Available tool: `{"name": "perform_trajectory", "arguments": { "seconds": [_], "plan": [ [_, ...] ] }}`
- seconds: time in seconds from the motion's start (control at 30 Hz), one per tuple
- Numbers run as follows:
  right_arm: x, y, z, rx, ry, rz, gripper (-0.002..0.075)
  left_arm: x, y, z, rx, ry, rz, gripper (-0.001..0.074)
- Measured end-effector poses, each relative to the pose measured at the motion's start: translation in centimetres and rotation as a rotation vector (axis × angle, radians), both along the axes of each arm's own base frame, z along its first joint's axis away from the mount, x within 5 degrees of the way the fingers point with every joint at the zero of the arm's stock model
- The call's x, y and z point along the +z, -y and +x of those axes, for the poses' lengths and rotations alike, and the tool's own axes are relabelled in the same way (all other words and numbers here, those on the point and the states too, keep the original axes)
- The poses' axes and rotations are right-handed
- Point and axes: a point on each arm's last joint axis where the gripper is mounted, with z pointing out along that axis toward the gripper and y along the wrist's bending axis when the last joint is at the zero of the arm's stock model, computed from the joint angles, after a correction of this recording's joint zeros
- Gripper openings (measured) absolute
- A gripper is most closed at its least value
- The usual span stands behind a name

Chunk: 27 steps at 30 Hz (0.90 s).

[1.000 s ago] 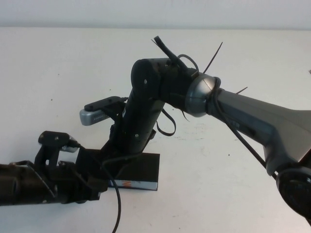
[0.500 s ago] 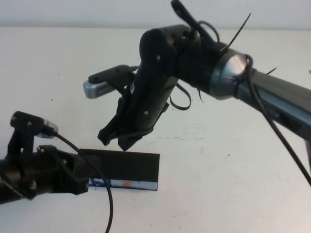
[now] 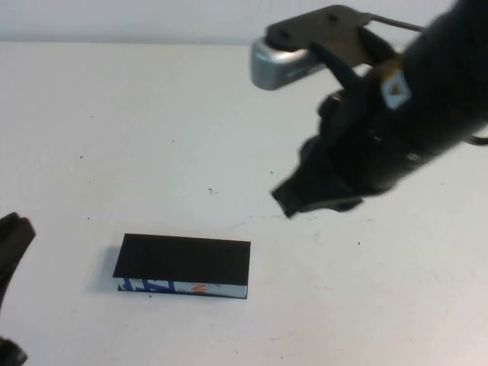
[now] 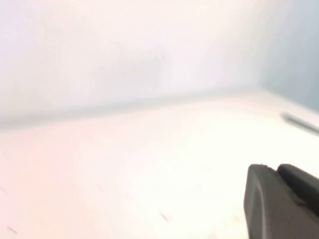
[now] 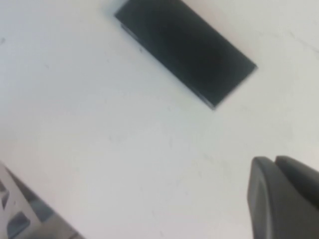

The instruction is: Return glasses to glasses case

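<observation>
The glasses case [image 3: 183, 264] lies flat on the white table at the front left, lid shut, its blue, white and orange front edge facing me. It also shows in the right wrist view [image 5: 187, 50] as a black rectangle. The glasses are not in view. My right gripper [image 3: 293, 200] hangs high above the table, right of and behind the case, its fingers together with nothing between them [image 5: 274, 160]. My left gripper [image 4: 276, 168] is shut and empty, looking over bare table toward the wall. Only a dark part of the left arm [image 3: 14, 236] shows at the left edge.
The white table [image 3: 114, 137] runs back to a pale wall. The right arm's wrist camera [image 3: 286, 61] and dark body fill the upper right of the high view. A grey structure [image 5: 20, 216] shows at the edge of the right wrist view.
Both arms have pulled away from the case. The right arm rose and swung right; the left arm withdrew to the left edge. The case now lies uncovered with its lid shut.
</observation>
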Motion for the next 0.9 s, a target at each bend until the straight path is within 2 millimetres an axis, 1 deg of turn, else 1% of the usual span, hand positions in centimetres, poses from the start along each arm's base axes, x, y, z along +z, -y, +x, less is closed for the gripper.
{"name": "perform_trajectory", "arguments": {
  "seconds": [0.1,0.17,0.23,0.37,0.5,0.57,0.63,0.8,0.9],
  "plan": [
    [0.4,3.7,-3.5,-0.032,0.015,0.001,-0.0013,-0.5,-1.0,-2.0,0.06,0.102,-0.025,0.0001],
    [0.1,6.2,-5.8,-0.05,0.032,0.013,-0.0013,-0.8,-1.6,-3.1,0.097,0.165,-0.046,0.0001],
    [-0.3,8.4,-8.1,-0.064,0.064,0.052,-0.0013,-1.6,-2.1,-3.8,0.143,0.207,-0.056,0.0001],
    [-2.2,12.3,-11.9,-0.092,0.142,0.156,-0.0013,-3.5,-3.0,-4.1,0.237,0.231,-0.039,0.0001],
    [-3.9,15.4,-15.2,-0.107,0.279,0.34,-0.0013,-5.7,-3.6,-3.5,0.306,0.177,-0.019,0.0001],
    [-5.0,16.7,-16.5,-0.116,0.356,0.442,-0.0013,-6.8,-3.7,-3.3,0.325,0.145,-0.012,0.0001],
    [-6.2,17.7,-17.4,-0.124,0.422,0.522,-0.0013,-7.4,-3.7,-3.2,0.324,0.127,-0.007,0.0001],
    [-8.3,19.8,-19.3,-0.144,0.606,0.735,-0.0013,-7.6,-3.7,-3.2,0.324,0.125,-0.006,0.0001],
    [-9.6,20.3,-19.6,-0.154,0.673,0.813,-0.0013,-7.6,-3.7,-3.2,0.33,0.124,-0.006,0.0001]
  ]
}}
